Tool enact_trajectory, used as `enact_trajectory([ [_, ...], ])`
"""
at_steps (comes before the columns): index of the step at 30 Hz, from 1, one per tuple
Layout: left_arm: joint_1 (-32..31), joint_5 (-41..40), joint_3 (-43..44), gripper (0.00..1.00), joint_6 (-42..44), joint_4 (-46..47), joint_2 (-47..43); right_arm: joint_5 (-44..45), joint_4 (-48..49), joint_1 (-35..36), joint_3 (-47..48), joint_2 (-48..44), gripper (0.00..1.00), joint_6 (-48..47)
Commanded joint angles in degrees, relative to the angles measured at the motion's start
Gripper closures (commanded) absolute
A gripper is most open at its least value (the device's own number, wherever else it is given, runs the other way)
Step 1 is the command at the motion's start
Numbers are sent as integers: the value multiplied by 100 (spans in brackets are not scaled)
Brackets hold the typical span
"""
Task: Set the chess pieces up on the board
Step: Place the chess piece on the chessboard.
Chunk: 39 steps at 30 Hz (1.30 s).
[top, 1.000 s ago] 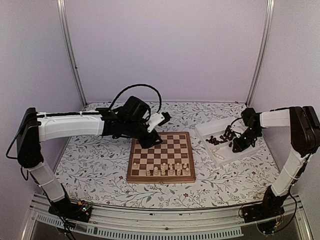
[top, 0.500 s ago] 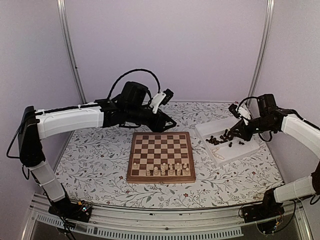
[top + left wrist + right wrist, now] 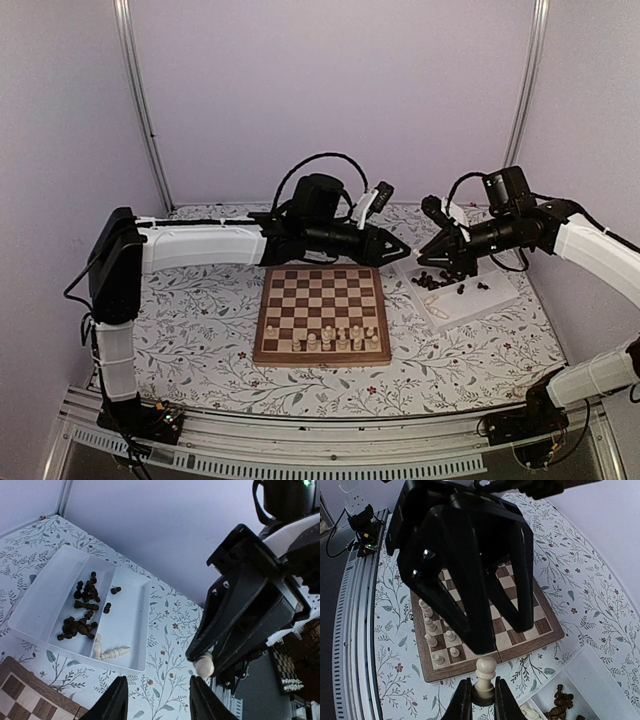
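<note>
My right gripper (image 3: 426, 246) is shut on a pale cream pawn (image 3: 485, 676) and holds it in the air between the board (image 3: 300, 357) and the tray. My left gripper (image 3: 401, 246) is open and empty. It points tip to tip at the right gripper, a short gap away. In the left wrist view its fingers (image 3: 118, 701) stand wide apart, with the pawn (image 3: 203, 665) ahead. Several cream pieces (image 3: 332, 340) stand on the board's two near rows. The board (image 3: 520, 647) lies below the pawn in the right wrist view.
A white partitioned tray (image 3: 500, 296) sits right of the board. It holds a heap of dark pieces (image 3: 436, 279) and two lying cream pieces (image 3: 107, 652). The floral tablecloth surrounds the board. Metal frame posts and the walls stand behind.
My left arm swung right from over the middle of the board's far edge to its far-right side. My right gripper left the tray and rose leftward, now carrying the cream pawn. The grippers now face each other.
</note>
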Motion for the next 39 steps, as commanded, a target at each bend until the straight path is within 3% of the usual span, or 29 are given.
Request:
enact_trajectory([
  [1, -182, 488, 250, 56, -198, 401, 106, -114, -101, 220, 289, 288, 93, 133],
  [9, -223, 602, 216, 57, -224, 401, 120, -67, -107, 361, 391, 395, 93, 133],
  [23, -232, 695, 281, 77, -246, 263, 188, -52, -124, 381, 489, 388, 93, 169],
  [29, -223, 679, 284, 75, -269, 186, 200, -80, -106, 379, 515, 397, 93, 171],
  [39, -207, 732, 272, 87, -360, 162, 214, -92, -20, 379, 518, 415, 93, 253],
])
